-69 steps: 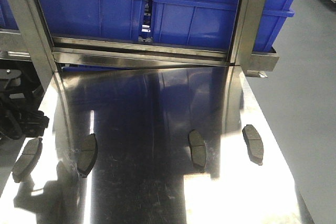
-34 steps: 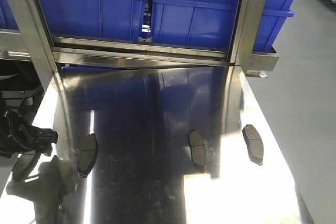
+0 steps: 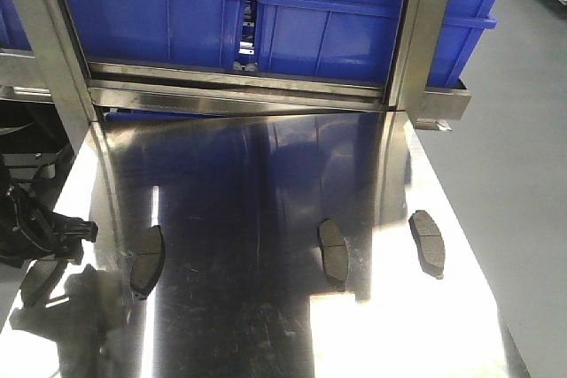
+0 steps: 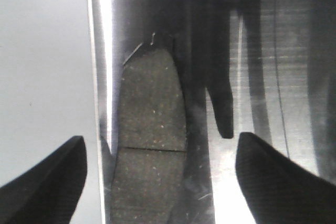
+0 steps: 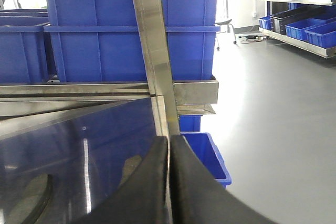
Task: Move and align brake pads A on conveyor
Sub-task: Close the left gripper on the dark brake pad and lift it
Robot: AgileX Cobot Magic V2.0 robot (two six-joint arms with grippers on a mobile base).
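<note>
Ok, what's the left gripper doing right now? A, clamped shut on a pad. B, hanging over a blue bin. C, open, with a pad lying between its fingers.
C: the left wrist view shows the left gripper spread wide, with the pad lying on the steel table between its fingers.

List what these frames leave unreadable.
Leftmost brake pad: front view, upper part hidden by the left pincer; left wrist view, lower end cut by the bottom edge.
Whether the left pincer touches that pad: neither view settles it.
Conveyor: in no view; only the steel tabletop shows.
Right pincer: absent from the front view.
</note>
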